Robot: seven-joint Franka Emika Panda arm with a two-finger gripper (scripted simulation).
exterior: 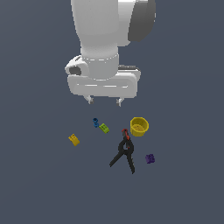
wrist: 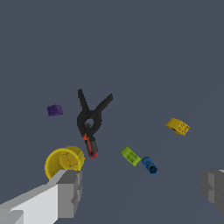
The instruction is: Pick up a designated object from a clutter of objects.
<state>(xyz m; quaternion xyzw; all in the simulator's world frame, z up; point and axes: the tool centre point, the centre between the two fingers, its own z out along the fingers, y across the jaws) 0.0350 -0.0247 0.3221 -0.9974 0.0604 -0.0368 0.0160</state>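
Note:
The black spring clamp (exterior: 124,154) lies flat on the grey floor, its two legs splayed like an inverted V, with a red-tipped piece at its apex. It also shows in the wrist view (wrist: 89,116). A thin red-black jaw end forms the clamp's head. My gripper (exterior: 104,101) hangs open and empty well above the floor, up and to the exterior view's left of the clamp. Its grey fingers (wrist: 70,192) frame the wrist view's lower corners, wide apart.
A yellow cup (exterior: 139,126) stands just beyond the clamp. A green block (exterior: 104,128), a blue piece (exterior: 95,122), a yellow block (exterior: 74,139) and a purple block (exterior: 150,159) lie scattered around. The floor is uniform dark grey.

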